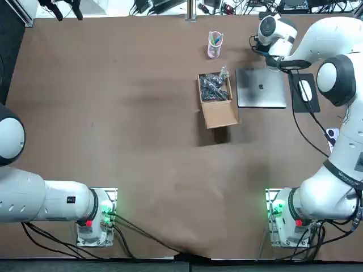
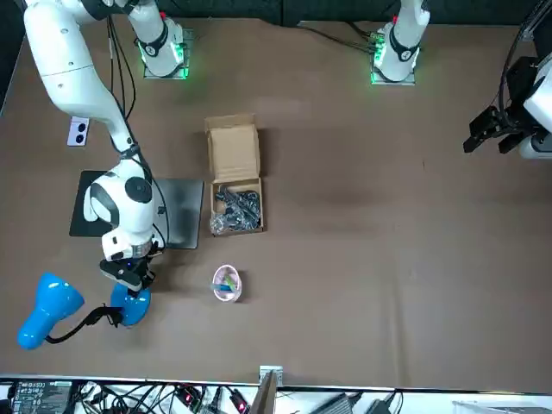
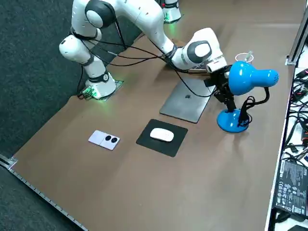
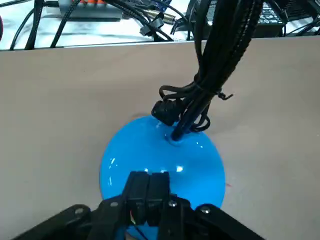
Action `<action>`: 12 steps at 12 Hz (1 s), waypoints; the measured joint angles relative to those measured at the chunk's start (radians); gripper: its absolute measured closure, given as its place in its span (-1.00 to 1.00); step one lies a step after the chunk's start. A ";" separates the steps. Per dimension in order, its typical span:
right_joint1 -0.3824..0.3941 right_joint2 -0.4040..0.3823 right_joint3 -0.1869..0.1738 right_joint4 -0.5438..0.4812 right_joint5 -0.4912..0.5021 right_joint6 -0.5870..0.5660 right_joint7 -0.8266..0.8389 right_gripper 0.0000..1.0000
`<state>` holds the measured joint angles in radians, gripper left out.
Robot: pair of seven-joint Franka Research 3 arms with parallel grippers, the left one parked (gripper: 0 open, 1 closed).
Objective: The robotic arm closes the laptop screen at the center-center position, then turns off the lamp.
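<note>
Blue plastic desk lamp (image 4: 162, 155) underneath: hovers over its round base with right end effector (image 4: 150, 176) pinched narrow; closed silver laptop (image 1: 261, 88) beside lamp.

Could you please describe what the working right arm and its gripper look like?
The right arm has smooth white rounded shells with dark grey joint caps, black cables looped along it, and a green light at its base. The right gripper, above the blue lamp base, is black, its fingers slim and square-tipped.

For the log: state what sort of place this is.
Likely a robotics lab staged as a desk: closed laptop, blue lamp, cable clutter behind the table; right hand shut over the lamp's base.
</note>
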<state>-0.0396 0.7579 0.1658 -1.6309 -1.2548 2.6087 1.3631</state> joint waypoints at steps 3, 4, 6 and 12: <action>-0.002 0.006 -0.001 0.009 -0.003 0.004 0.000 0.96; -0.002 0.007 -0.001 0.013 -0.003 0.004 0.000 0.96; -0.002 0.008 -0.001 0.023 -0.003 0.005 0.000 0.96; 0.003 0.004 0.008 0.071 -0.003 -0.005 -0.001 0.96</action>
<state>-0.0363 0.7620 0.1736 -1.5594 -1.2576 2.6038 1.3624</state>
